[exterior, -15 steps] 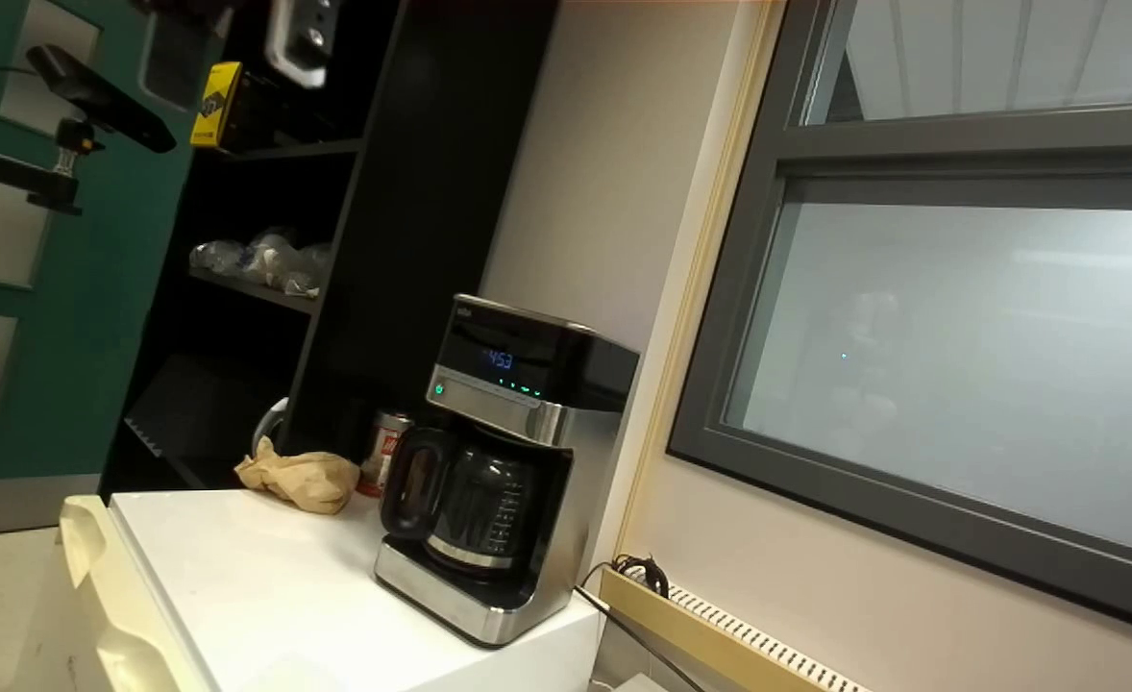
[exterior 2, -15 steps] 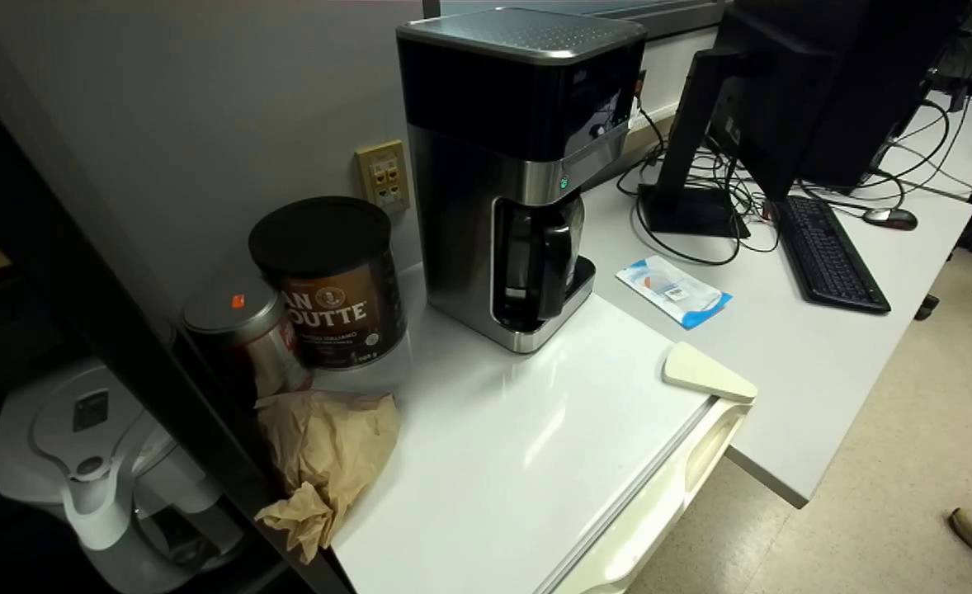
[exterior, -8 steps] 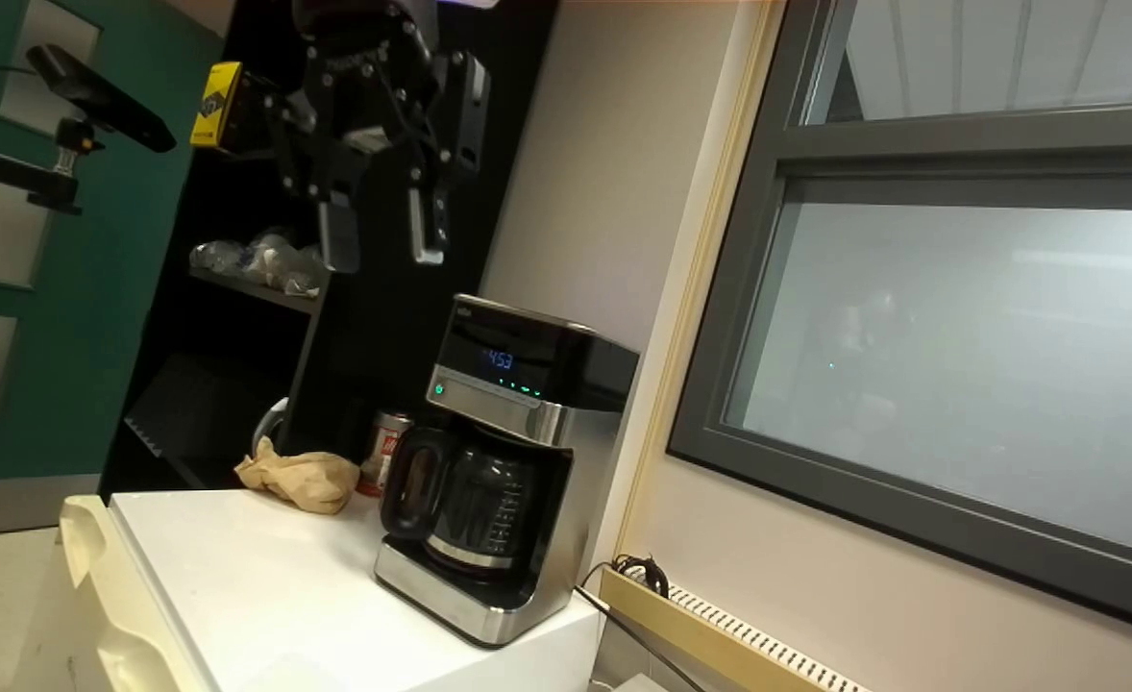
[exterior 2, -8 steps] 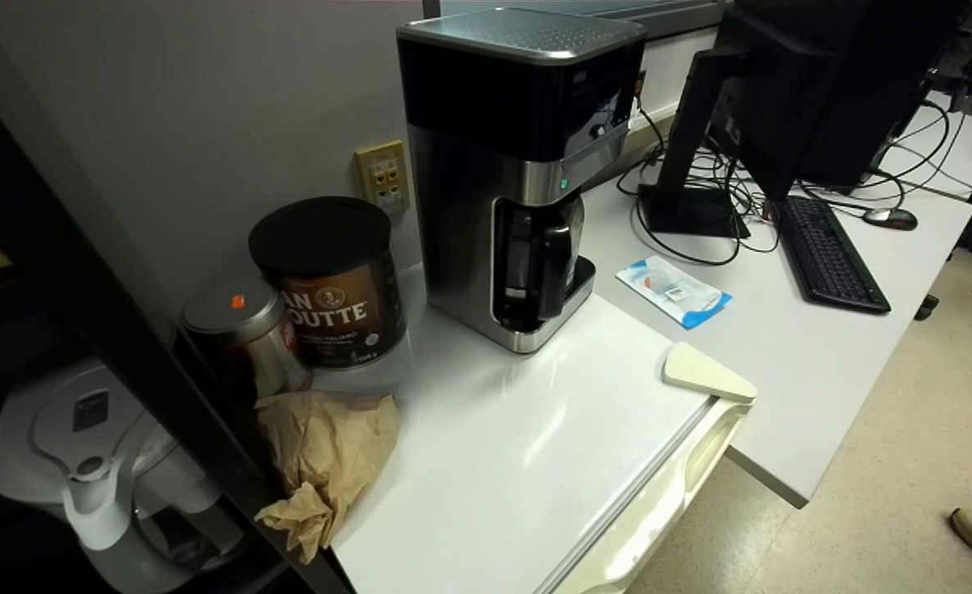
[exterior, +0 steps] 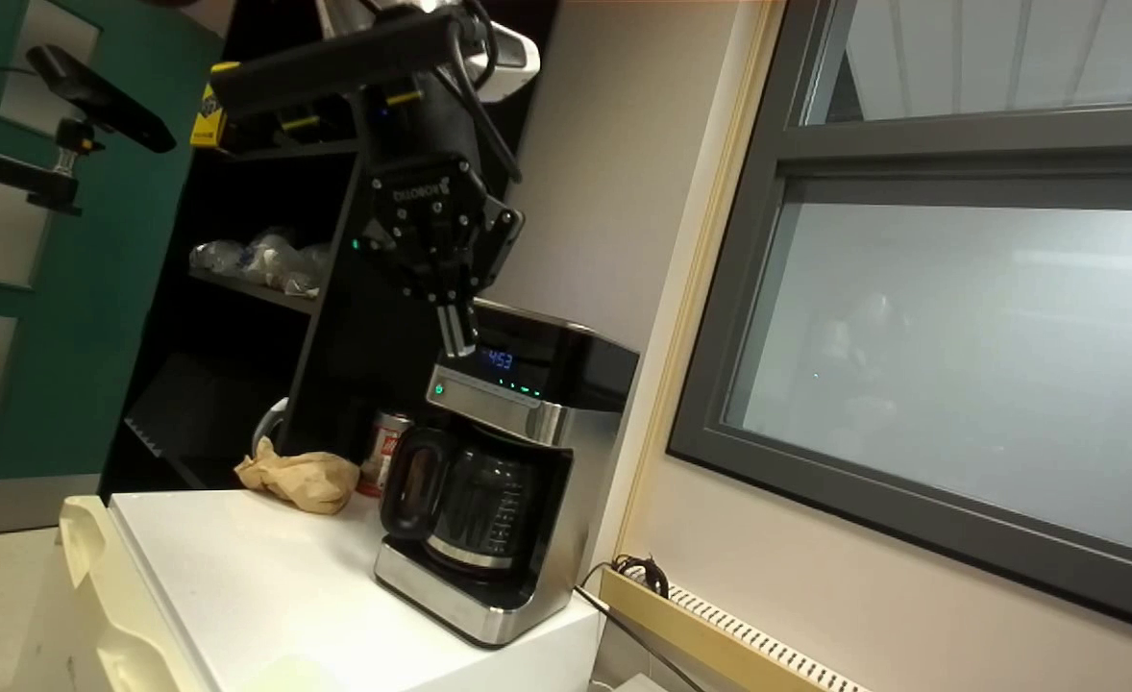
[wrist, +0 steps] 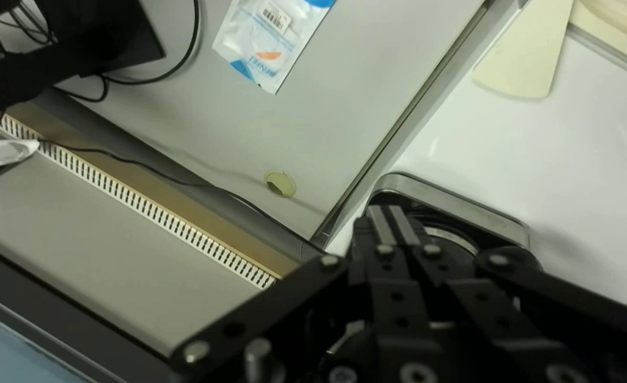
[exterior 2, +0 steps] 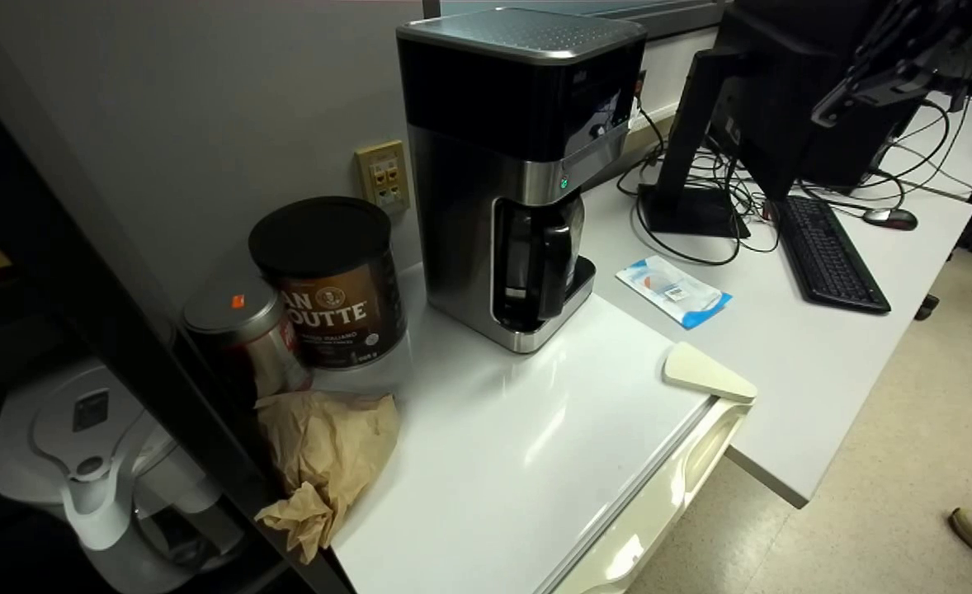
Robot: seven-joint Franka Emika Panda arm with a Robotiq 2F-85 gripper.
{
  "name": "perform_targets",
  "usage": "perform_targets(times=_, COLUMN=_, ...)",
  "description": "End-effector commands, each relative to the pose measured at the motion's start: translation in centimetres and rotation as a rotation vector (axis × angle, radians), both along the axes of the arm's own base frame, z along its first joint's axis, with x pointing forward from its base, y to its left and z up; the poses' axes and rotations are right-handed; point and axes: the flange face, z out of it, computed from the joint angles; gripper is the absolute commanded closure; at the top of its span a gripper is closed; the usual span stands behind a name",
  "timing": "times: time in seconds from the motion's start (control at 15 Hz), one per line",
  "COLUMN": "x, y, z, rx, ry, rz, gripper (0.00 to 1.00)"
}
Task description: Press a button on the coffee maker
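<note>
Gripper (wrist: pixel 393 223): jaws narrow, nearly meeting | Coffee maker (exterior 2: pixel 519 177): apart from jaws, base (wrist: pixel 457 206) beyond them, clock display (exterior: pixel 500 359) lit.

In the wrist view the gripper (wrist: pixel 393 219) hides much of the coffee maker (wrist: pixel 457 206) at the back corner of the tabletop (wrist: pixel 601 175). In an exterior view, the bag (exterior 2: pixel 333 454) covers part of a side edge; a front corner is cut off.

In an exterior view, a crumpled brown paper bag (exterior 2: pixel 333 450) just beside a silver-lidded can (exterior 2: pixel 263 351), with a black-lidded tub (exterior 2: pixel 333 289) next to it, and, on the pale desk (exterior 2: pixel 795 371), a blue-and-white packet (exterior 2: pixel 674 290), a black keyboard (exterior 2: pixel 832 256), a mouse (exterior 2: pixel 890 219) nearby and a dark monitor (exterior 2: pixel 758 124).
</note>
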Motion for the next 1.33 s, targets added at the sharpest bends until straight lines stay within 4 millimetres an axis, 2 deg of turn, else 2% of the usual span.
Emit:
perform_targets(times=0.0, x=3.0, y=0.7, z=-1.4, rx=0.007, ry=-0.08, rz=0.039, gripper=0.99)
perform_targets(times=0.6, x=7.5, y=3.1, z=-4.2, rx=0.081, ry=-0.206, rz=0.111, gripper=0.99)
perform_targets(times=1.27, x=11.5, y=4.2, z=-5.6, rx=0.112, ry=-0.264, rz=0.112, gripper=0.99)
